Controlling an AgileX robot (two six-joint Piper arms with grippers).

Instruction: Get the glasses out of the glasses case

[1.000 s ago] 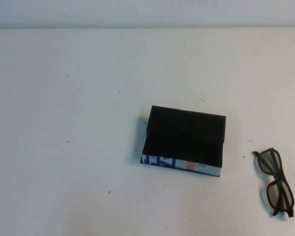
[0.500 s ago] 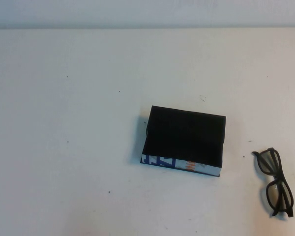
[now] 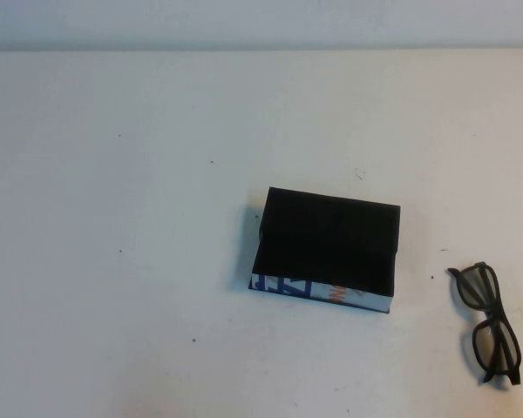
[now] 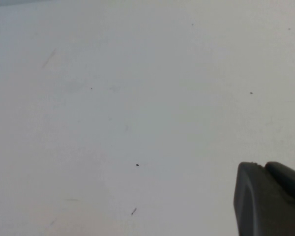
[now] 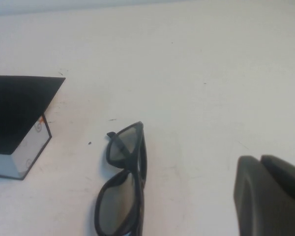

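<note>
The black glasses [image 3: 488, 324] lie flat on the white table near its front right corner, arms folded, a short way right of the glasses case [image 3: 327, 248]. The case is a black box with a white front edge printed in blue and orange; nothing shows in it. In the right wrist view the glasses [image 5: 123, 187] lie beside the case corner [image 5: 17, 113]. My right gripper [image 5: 259, 157] is shut and empty, above the table and apart from the glasses. My left gripper [image 4: 263, 164] is shut and empty over bare table. Neither gripper shows in the high view.
The white table [image 3: 139, 218] stretches wide to the left of the case, with only small dark specks on it. Its far edge [image 3: 261, 49] meets a pale wall.
</note>
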